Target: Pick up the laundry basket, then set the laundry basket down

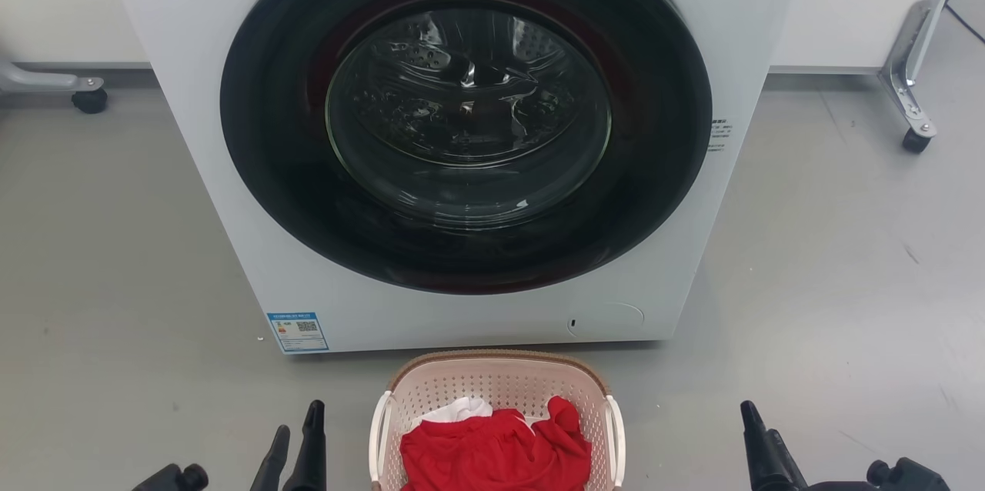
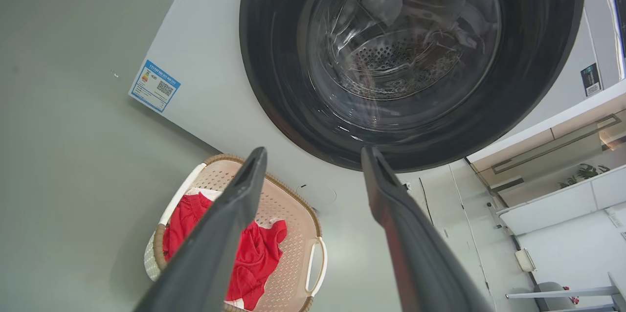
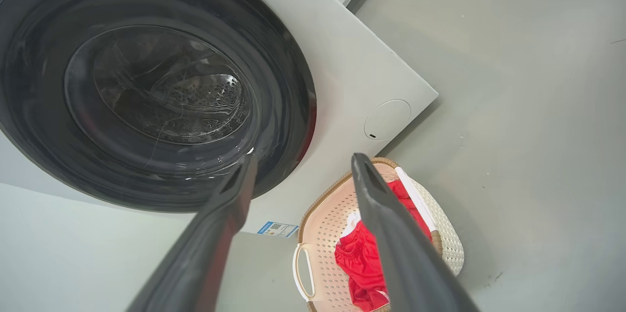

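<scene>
The laundry basket (image 1: 496,382) is a small pale-pink perforated tub with a brown woven-look rim and white side handles. It stands on the grey floor just in front of the washer, holding a red garment (image 1: 492,454) and a bit of white cloth. My left gripper (image 1: 296,433) hangs open to the basket's left, apart from the handle. My right gripper (image 1: 758,437) is further off to the basket's right. In the left wrist view the left gripper (image 2: 314,153) is open and empty, with the basket (image 2: 293,209) below its fingers. The right gripper (image 3: 304,159) is likewise open to the right of the basket (image 3: 325,224).
A white front-loading washer (image 1: 462,314) with a shut dark round door (image 1: 465,114) stands right behind the basket. Metal legs on casters stand at the far left (image 1: 88,100) and far right (image 1: 916,138). Grey floor stretches to both sides of the basket.
</scene>
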